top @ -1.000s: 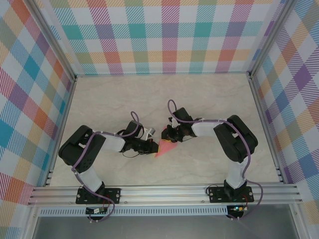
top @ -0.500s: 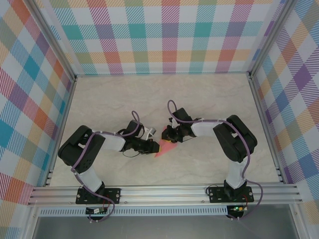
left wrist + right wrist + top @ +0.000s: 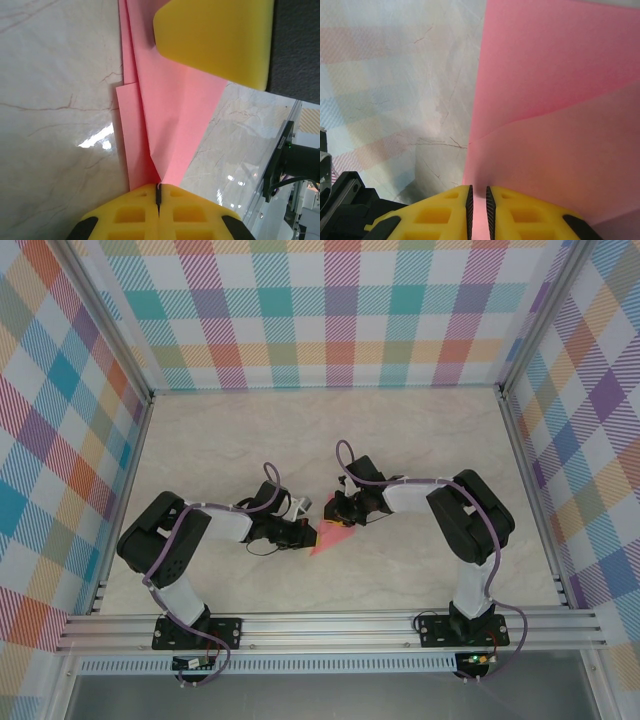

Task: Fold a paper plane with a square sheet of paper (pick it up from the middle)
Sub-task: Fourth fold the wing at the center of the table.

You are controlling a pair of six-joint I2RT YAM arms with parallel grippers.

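The salmon-pink sheet of paper (image 3: 333, 539) lies on the table, folded into a narrow pointed dart like a paper plane. In the left wrist view the paper (image 3: 170, 115) has a raised central ridge. My left gripper (image 3: 159, 187) is shut on the near end of that ridge and sits at the paper's left edge (image 3: 312, 533). My right gripper (image 3: 334, 518) is at the paper's far end. Its jaws (image 3: 478, 200) stand a narrow gap apart and rest on the flat paper (image 3: 560, 100), with nothing pinched. One right finger (image 3: 215, 40) lies on the paper.
The marble table (image 3: 300, 440) is walled by checkered panels on three sides. An aluminium rail (image 3: 330, 625) runs along the near edge by the arm bases. Part of the left arm (image 3: 345, 210) shows at the lower left of the right wrist view.
The left gripper's jaws have closed onto the paper's ridge. Both arms and the paper stay almost where they were.
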